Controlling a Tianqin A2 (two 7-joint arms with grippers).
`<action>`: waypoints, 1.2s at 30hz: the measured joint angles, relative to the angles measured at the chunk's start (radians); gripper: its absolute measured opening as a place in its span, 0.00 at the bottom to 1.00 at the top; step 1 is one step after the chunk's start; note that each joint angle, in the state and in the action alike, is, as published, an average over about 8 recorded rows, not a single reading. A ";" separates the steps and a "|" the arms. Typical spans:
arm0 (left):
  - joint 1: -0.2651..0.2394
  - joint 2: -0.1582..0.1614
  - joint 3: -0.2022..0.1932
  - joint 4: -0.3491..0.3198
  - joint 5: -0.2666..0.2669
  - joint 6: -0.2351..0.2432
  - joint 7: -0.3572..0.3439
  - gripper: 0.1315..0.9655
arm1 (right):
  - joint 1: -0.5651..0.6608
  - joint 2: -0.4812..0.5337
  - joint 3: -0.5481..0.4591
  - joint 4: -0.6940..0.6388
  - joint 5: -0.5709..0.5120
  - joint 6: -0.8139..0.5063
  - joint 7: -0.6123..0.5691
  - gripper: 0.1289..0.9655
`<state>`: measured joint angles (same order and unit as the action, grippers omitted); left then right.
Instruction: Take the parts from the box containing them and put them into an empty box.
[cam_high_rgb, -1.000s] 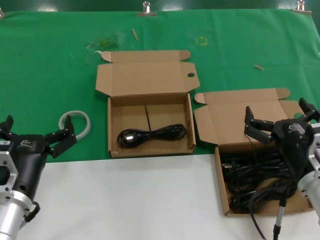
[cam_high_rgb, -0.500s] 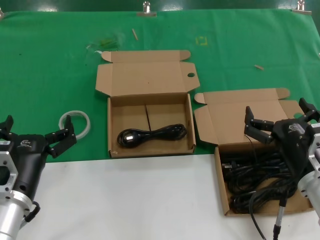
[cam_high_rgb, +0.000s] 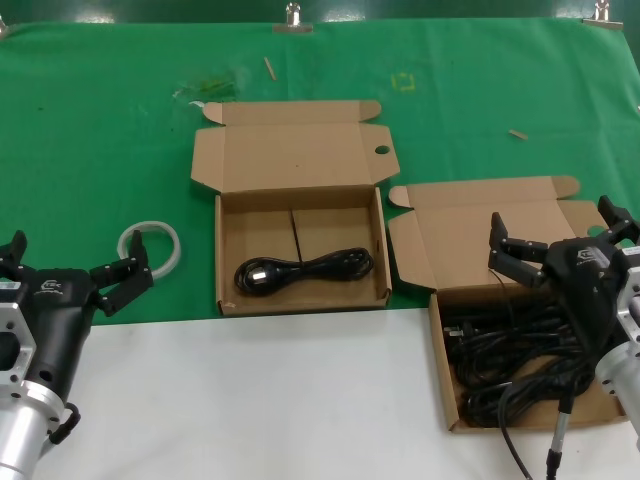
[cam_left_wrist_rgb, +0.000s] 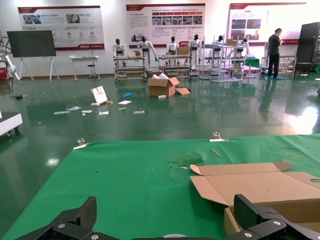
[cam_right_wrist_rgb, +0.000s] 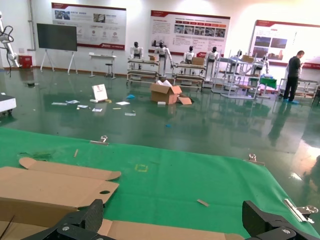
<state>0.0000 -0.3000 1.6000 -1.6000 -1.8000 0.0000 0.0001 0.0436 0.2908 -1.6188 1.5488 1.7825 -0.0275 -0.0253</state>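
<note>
One cable (cam_high_rgb: 303, 270) already lies in your seamed box (cam_high_rgb: 300, 300); a tangle (cam_high_rgb: 520, 355) remains in the askew-lidded box (cam_high_rgb: 447, 385), right gripper (cam_high_rgb: 560, 240) spread above it, left gripper (cam_high_rgb: 75, 265) released, parked.

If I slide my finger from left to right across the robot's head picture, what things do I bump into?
Left gripper → whitish ring → middle box with one coiled cable inside → right-hand box full of tangled black cables, with the right gripper above it.
</note>
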 joint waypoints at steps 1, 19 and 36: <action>0.000 0.000 0.000 0.000 0.000 0.000 0.000 1.00 | 0.000 0.000 0.000 0.000 0.000 0.000 0.000 1.00; 0.000 0.000 0.000 0.000 0.000 0.000 0.000 1.00 | 0.000 0.000 0.000 0.000 0.000 0.000 0.000 1.00; 0.000 0.000 0.000 0.000 0.000 0.000 0.000 1.00 | 0.000 0.000 0.000 0.000 0.000 0.000 0.000 1.00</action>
<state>0.0000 -0.3000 1.6000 -1.6000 -1.8000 0.0000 -0.0001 0.0436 0.2908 -1.6188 1.5488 1.7825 -0.0275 -0.0253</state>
